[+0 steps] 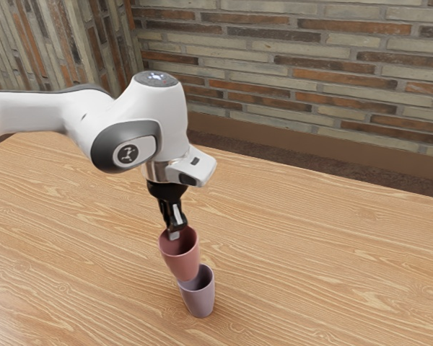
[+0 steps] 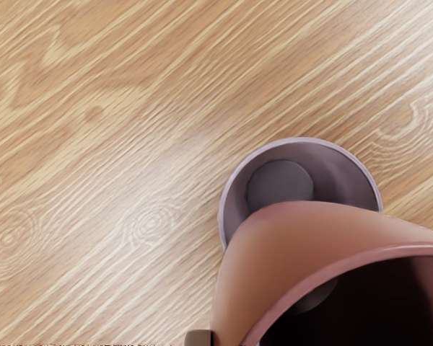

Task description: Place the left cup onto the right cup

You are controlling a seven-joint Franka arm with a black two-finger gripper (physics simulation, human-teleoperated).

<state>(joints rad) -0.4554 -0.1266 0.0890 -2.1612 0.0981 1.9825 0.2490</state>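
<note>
Brick, reddish-brown with pale mortar, makes up the back wall (image 1: pixel 310 65) behind everything we see. Below it spreads the light, strongly grained wooden surface (image 1: pixel 332 238). The white jointed arm (image 1: pixel 50 115) comes in from the exterior view's left and bends down over the surface. The round grey cap (image 1: pixel 127 153) on its joint carries a small white emblem, too small for us to read as letters. Under the hand we find the tapered dusty-pink cup (image 1: pixel 180 258). It is tilted, with its mouth leaning toward the exterior view's left and its base at the mouth of the tapered mauve cup (image 1: pixel 198 292), seemingly just inside the rim. The mauve cup stands upright on the surface. In the wrist view the pink cup (image 2: pixel 296 259) looms just under the hand and covers part of the mauve cup (image 2: pixel 234 184), whose round floor shows beyond it. The black two-finger gripper (image 1: pixel 174 229) stands narrow, its fingers closed on the pink cup's upper rim.
</note>
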